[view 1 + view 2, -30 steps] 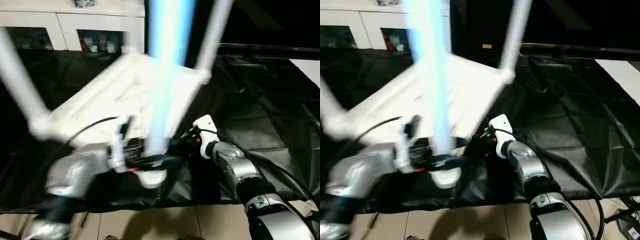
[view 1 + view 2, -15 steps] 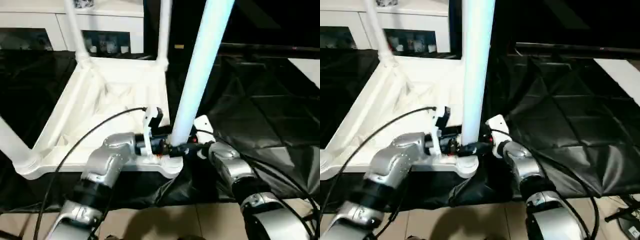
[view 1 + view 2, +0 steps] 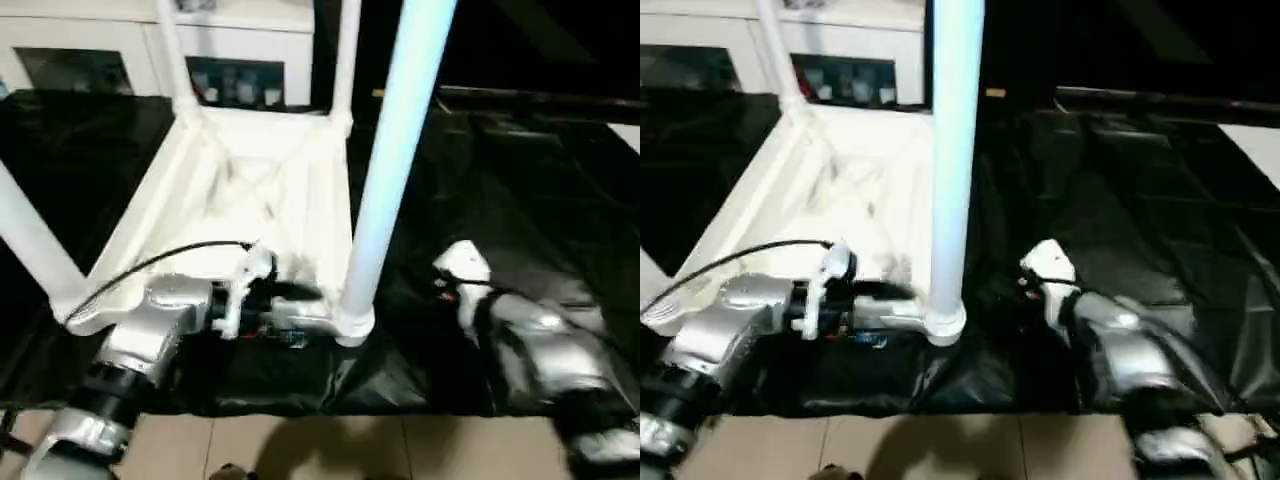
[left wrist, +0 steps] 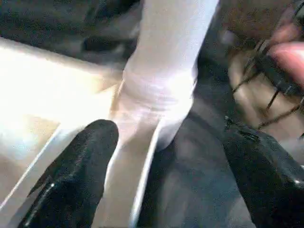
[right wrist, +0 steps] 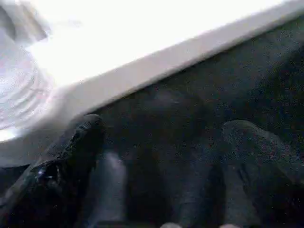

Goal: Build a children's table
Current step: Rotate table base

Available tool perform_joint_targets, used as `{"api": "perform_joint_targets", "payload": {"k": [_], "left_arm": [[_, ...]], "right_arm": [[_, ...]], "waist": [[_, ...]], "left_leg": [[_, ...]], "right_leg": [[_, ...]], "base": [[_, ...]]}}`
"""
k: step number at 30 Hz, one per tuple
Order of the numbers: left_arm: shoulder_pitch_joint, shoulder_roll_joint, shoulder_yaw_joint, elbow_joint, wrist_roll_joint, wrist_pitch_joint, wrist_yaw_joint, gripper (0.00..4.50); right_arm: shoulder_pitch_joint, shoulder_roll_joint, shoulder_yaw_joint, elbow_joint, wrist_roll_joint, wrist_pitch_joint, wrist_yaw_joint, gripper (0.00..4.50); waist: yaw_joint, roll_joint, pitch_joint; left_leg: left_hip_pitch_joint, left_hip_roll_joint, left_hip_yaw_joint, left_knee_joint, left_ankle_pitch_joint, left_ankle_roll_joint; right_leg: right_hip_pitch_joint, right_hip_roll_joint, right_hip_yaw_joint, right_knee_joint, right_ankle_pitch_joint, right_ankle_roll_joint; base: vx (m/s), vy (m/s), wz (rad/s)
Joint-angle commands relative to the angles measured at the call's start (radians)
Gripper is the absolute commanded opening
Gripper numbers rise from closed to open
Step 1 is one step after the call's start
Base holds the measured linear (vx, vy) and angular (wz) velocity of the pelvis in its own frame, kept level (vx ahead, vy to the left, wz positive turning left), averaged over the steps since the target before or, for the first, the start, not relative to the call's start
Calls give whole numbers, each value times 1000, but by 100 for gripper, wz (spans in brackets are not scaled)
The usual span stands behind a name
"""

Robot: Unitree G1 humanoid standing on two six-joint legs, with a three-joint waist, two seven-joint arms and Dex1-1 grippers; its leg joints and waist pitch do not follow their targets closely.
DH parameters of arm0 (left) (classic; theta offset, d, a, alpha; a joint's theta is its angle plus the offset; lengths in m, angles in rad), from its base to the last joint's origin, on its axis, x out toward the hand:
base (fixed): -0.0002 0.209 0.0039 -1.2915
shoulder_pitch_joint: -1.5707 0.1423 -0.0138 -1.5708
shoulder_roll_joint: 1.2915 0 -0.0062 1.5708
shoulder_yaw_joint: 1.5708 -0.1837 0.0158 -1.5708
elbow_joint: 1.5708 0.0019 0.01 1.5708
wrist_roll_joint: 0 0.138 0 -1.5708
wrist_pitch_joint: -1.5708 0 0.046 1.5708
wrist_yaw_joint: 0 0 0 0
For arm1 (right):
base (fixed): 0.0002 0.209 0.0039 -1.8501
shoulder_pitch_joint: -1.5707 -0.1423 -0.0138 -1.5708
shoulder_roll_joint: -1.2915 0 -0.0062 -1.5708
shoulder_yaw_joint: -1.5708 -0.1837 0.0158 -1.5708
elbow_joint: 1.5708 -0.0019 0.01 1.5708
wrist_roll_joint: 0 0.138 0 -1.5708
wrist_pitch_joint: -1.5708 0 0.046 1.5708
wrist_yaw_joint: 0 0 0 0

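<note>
Small white plastic children's table [image 3: 250, 190] lies upside down on the black-sheeted surface [image 3: 520, 180], ribbed underside up, tubular legs rising from its corner sockets. Left hand [image 4: 166, 180] sits at the near corner socket [image 3: 352, 322], fingers [image 4: 76, 175] spread apart either side of that leg's base, not clamped on it. Right hand [image 5: 156, 161] hangs released, apart from the table, over the sheet beside that socket. White glass-door cabinet [image 3: 250, 60] stands beyond the table.

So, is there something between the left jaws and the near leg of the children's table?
Nothing visible. The left gripper sits right at the near leg where it enters its corner socket, jaws open around the corner, with the table's white frame beneath.
</note>
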Motion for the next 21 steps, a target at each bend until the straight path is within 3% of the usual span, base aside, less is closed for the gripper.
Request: {"api": "perform_joint_targets", "payload": {"k": [1,5,9,11,12,13,16,21], "left_arm": [[-32,9,-15,33,48,-51,-1,368],[-73,21,-21,109,86,-116,-8,338],[-111,17,-24,168,96,-143,-8,311],[-146,10,-27,223,105,-165,-11,286],[-154,9,-27,235,105,-166,-15,280],[-154,9,-27,235,105,-166,-15,274],[-184,2,-20,289,104,-184,-35,251],[-209,5,-16,329,111,-222,-64,206]], "right_arm": [[20,-28,0,-92,47,50,60,450],[58,-77,2,-216,103,124,135,450],[74,-92,5,-263,113,149,150,450],[85,-97,10,-294,119,164,150,450],[87,-97,11,-300,120,167,149,450],[87,-97,11,-300,120,167,149,450],[102,-103,15,-341,131,197,149,450],[116,-111,20,-367,131,212,155,450]], "waist": [[5,13,-66],[10,11,-62],[12,10,-61],[11,12,-61],[13,18,-63],[12,14,-64],[16,22,-65],[24,21,-70]], "left_leg": [[26,18,-7,-77,-284,12],[28,18,-7,-79,-326,1],[29,17,-10,-80,-352,-14],[28,15,-11,-81,-353,-20],[30,15,-13,-81,-349,-22],[27,17,-13,-81,-339,-22],[29,17,-11,-79,-321,-18],[27,17,-10,-75,-272,-8]], "right_leg": [[39,-31,17,-66,-162,-216],[35,-34,18,-75,-244,-205],[29,-38,19,-81,-317,-187],[29,-35,18,-83,-313,-182],[29,-37,18,-80,-304,-184],[31,-37,18,-78,-281,-189],[31,-36,18,-75,-239,-207],[38,-36,15,-64,-130,-235]], "base": [[0,0,0],[0,0,0],[0,0,0],[0,0,0],[0,0,0],[0,0,0],[0,0,0],[0,0,0]]}}
